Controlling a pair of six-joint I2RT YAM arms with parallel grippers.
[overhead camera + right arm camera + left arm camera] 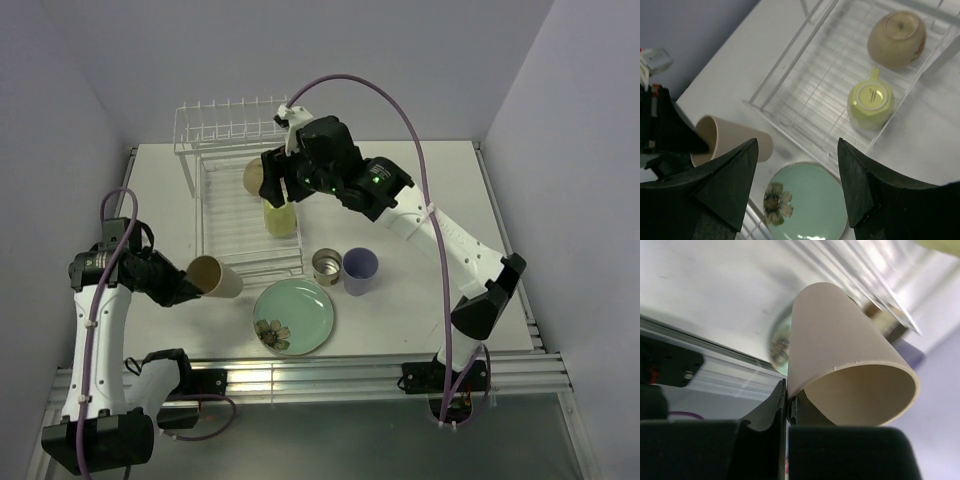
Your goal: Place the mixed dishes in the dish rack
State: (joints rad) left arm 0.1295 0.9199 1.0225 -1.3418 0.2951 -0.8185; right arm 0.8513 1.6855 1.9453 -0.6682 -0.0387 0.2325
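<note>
Sideways, tan cup [215,277] between left jaws

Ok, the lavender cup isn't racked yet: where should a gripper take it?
Likely the rim of the lavender cup, from above, one finger inside, away from the small metal cup: it stands upright, mouth open, that cup close beside it.

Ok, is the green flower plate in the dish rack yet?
No, the mint-green plate lies flat on the table, outside the near end of the dish rack.
</note>
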